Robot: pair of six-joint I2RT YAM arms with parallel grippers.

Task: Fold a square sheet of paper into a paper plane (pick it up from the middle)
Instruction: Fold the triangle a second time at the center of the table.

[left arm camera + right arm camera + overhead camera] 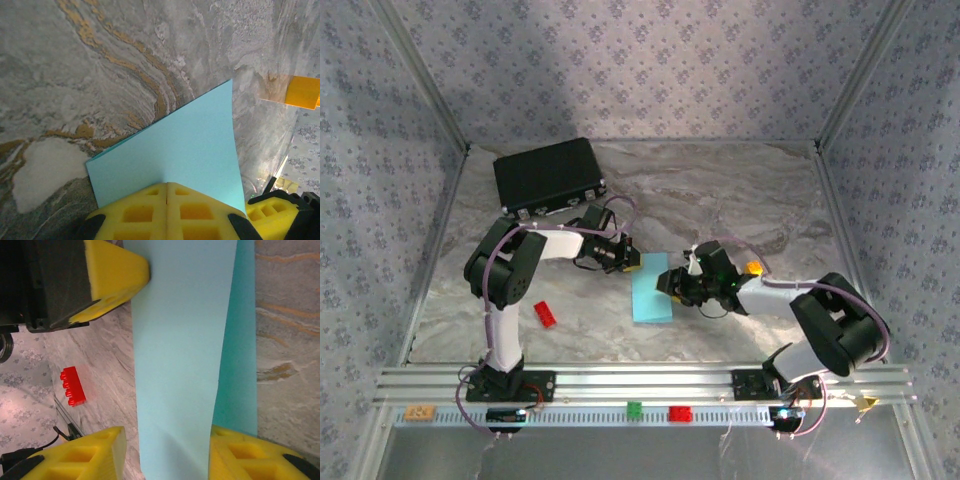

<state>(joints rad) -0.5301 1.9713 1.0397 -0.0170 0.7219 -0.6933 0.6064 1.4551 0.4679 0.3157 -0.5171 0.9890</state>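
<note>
The square sheet of paper (652, 295) is light blue and lies mid-table, folded over into a narrow upright rectangle. My left gripper (632, 262) is shut, its yellow fingertips (150, 192) resting on the sheet's (190, 145) far left edge. From the right, my right gripper (670, 283) reaches over the sheet. It is open (167, 455), one finger on each side of the lighter top flap (180, 365). The shadowed lower layer (240, 365) runs under its right finger. The left gripper's yellow tip (117, 270) touches the flap's edge. The paper plane is out of view.
A black case (548, 175) stands at the back left. A small red brick (544, 314) lies left of the sheet, also in the right wrist view (72, 386). An orange block (302, 92) sits by the right arm. Green (634, 409) and red (680, 413) bricks rest on the front rail.
</note>
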